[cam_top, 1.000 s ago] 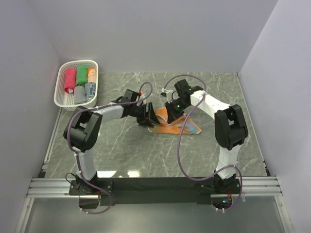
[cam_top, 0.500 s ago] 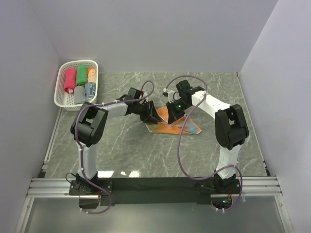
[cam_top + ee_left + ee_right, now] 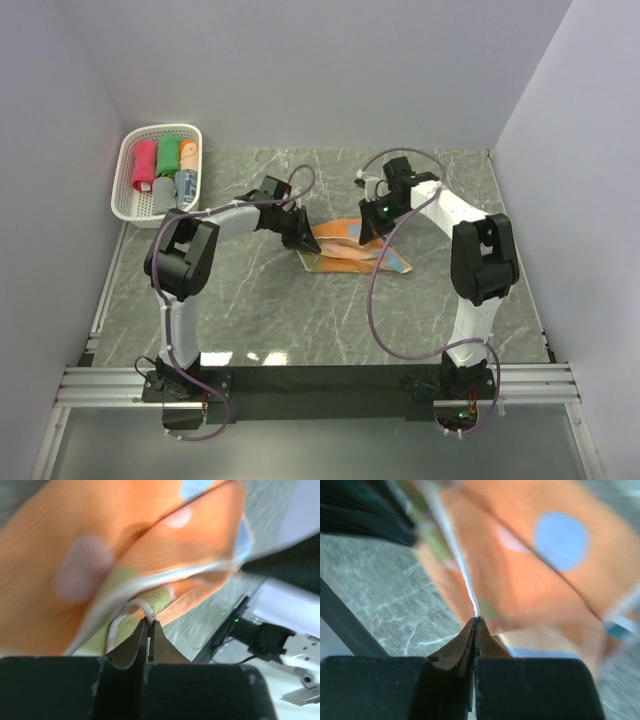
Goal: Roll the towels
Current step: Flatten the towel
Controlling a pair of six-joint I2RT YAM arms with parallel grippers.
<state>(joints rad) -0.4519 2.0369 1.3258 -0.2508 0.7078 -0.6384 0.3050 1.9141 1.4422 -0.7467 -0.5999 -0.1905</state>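
In the middle of the frame, the orange towel [image 3: 352, 255] is clenched at its hem by the left tool [image 3: 149, 629] and the right tool [image 3: 475, 624], probably to be spread flat on the surface [image 3: 250, 310] for rolling. Rolled towels [image 3: 166, 166] are kept in the basket [image 3: 127, 206], upper left.

Blurred and cropped at both wrists: the orange towel [image 3: 100, 555]
Just beyond the left pincer [image 3: 149, 626] the cloth is a soft smear running off the top and left edges. Beyond the right pincer [image 3: 475, 622] it is blurred too, cut off at top and right. From overhead, both pincers' tips are hidden under their wrists, and the rolled towels [image 3: 168, 158] far left of them are plain to see.
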